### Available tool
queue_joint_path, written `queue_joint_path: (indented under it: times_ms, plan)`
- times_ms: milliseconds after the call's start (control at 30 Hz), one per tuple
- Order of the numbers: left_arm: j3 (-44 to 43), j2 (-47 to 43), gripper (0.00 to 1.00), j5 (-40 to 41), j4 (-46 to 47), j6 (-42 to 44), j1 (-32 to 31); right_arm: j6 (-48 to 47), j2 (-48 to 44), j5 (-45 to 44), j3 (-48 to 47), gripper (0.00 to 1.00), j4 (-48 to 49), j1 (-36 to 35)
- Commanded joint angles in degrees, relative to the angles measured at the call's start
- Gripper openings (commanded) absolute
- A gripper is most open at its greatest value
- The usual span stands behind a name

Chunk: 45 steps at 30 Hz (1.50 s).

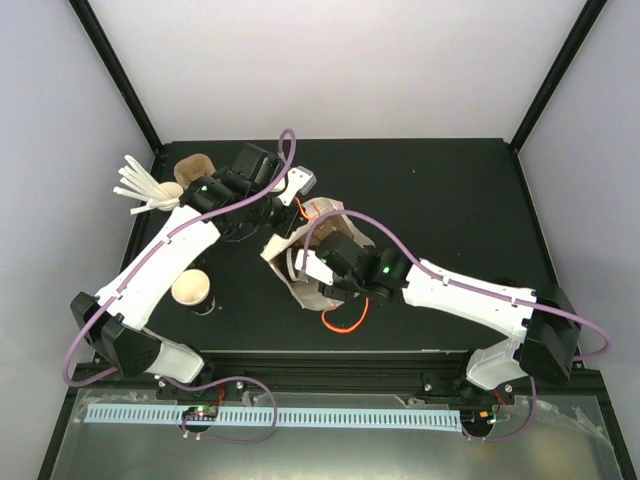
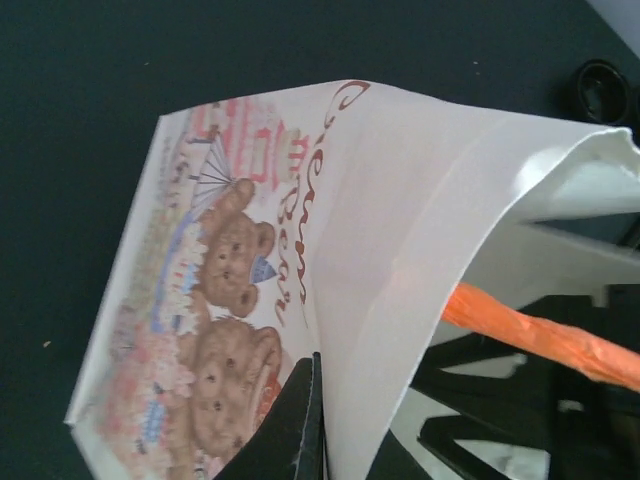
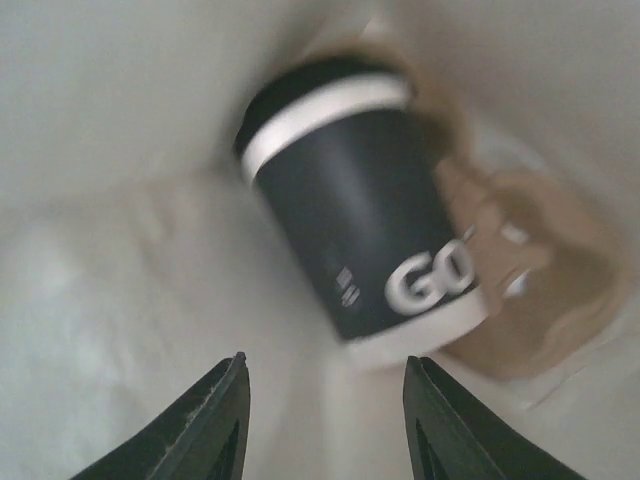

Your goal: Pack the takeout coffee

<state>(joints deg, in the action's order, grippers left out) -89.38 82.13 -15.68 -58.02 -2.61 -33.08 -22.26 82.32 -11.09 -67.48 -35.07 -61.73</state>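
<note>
A black takeout coffee cup [image 3: 350,210] with white lettering and a black lid lies tilted inside the white paper bag [image 3: 120,200], partly on a brown pulp carrier [image 3: 540,300]. My right gripper [image 3: 325,365] is inside the bag, just short of the cup's base. Its fingers stand apart with nothing between them. In the top view the bag [image 1: 300,295] hides its tips. My left gripper [image 2: 318,420] is shut on the rim of the bear-printed bag [image 2: 400,200] and holds its mouth open. Another black cup [image 1: 192,290], tan on top, stands left of the bag.
A lidless cup of white stirrer sticks [image 1: 150,190] and a brown carrier [image 1: 195,168] stand at the back left. The bag's orange handles [image 2: 540,335] hang by its mouth. A round black lid-like thing [image 2: 603,90] lies on the table beyond the bag.
</note>
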Motion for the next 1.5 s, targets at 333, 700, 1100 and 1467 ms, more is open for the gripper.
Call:
queue_joint_path:
  times_ms: [333, 700, 1100, 1467]
  plan:
    - [-0.5, 0.0, 0.01, -9.9, 0.0, -0.2, -1.9, -9.9, 4.4, -5.0, 0.4, 0.75, 3.3, 0.0]
    - [-0.1, 0.9, 0.02, -16.7, -1.3, 0.4, -2.1, -17.5, 11.8, -12.4, 4.5, 0.9, 19.9, 0.2]
    - [1.2, 1.8, 0.02, -19.1, -0.9, -0.6, -2.6, -18.7, 21.2, -12.9, 6.3, 1.0, 24.5, 3.7]
    - [-1.5, 3.6, 0.02, -10.1, -3.3, -0.5, -2.2, -16.0, 15.3, -12.3, 4.3, 0.43, 24.6, 5.1]
